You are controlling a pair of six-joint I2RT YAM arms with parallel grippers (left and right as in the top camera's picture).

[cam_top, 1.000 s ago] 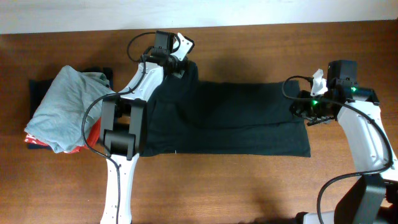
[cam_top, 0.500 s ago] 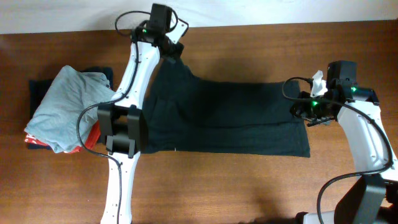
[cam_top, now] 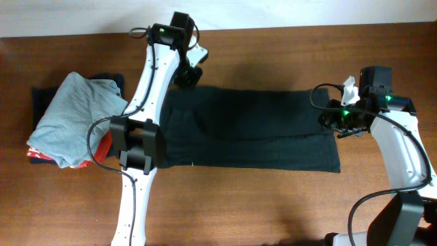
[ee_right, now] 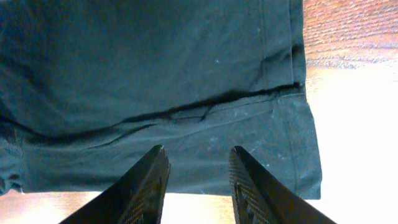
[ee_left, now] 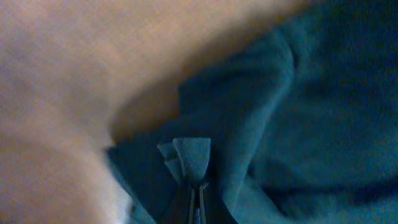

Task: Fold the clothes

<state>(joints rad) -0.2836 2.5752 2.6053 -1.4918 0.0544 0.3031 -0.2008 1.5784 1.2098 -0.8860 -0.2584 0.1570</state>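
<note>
left arm outstretched, left claw [ee_left: 198,185] pinched closed, right claw [ee_right: 198,153] parted

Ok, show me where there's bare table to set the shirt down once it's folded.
Widest bare table: the near strip between the black T-shirt and the front edge. A narrower strip lies behind the shirt, right of the left claw. Crowded: the left end, under the garment pile.

I get an even, sharp overhead view, soft shadows on the table [cam_top: 273,205], left wrist view dim and smeared with blur, right wrist crisp, glare whitening the table beside the shirt [ee_right: 155,74]
</note>
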